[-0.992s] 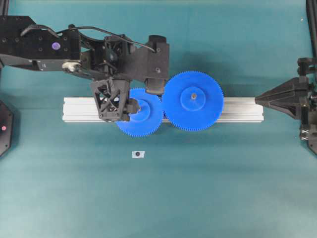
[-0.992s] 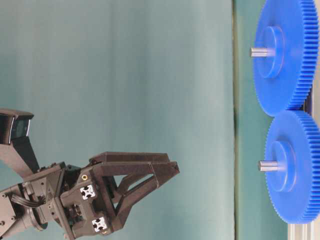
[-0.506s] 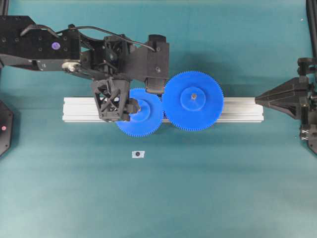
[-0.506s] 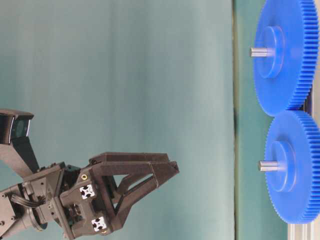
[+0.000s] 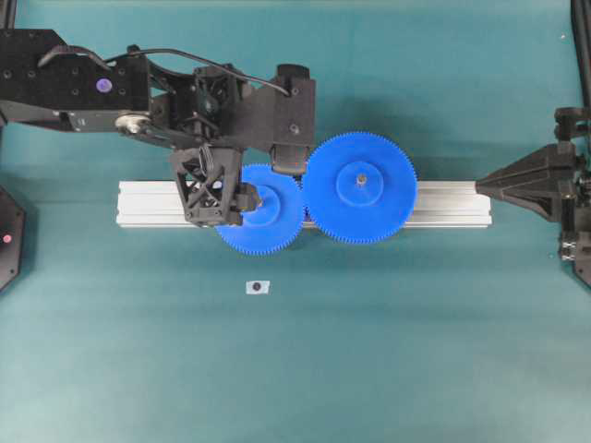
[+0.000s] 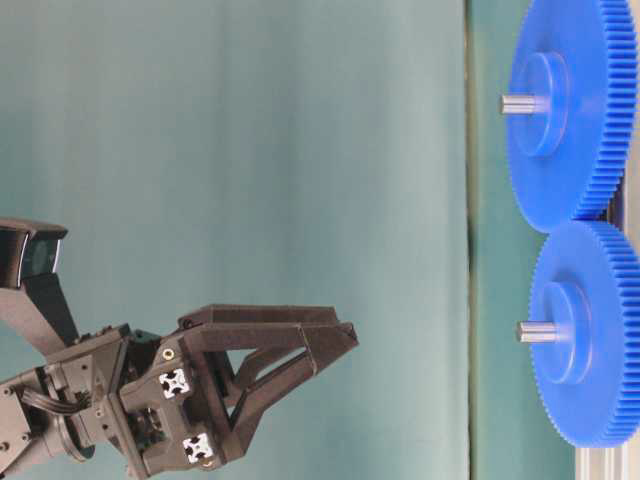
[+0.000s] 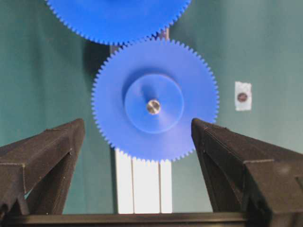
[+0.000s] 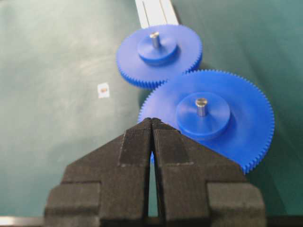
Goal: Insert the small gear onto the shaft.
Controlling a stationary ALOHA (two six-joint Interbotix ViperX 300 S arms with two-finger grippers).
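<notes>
Left tool (image 7: 137, 142) released above small gear (image 7: 155, 99), flat on rail (image 5: 443, 204), shaft (image 7: 153, 106) upright through its hub.

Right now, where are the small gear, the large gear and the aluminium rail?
small gear (image 7: 154, 100), left wrist view, on its raised hub.
large gear (image 5: 360, 188), overhead view, on its hub.
aluminium rail (image 5: 448, 205), overhead view, on its bare right end.

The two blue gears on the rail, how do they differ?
The small blue plastic gear is narrower than the wide blue plastic gear. The small one lies under the open left claw, partly hidden in the overhead view; the wide one is fully visible. Both are fine-toothed, sit flat on the grooved aluminium rail, mesh at their rims, and show a silvery pin at the hub.
</notes>
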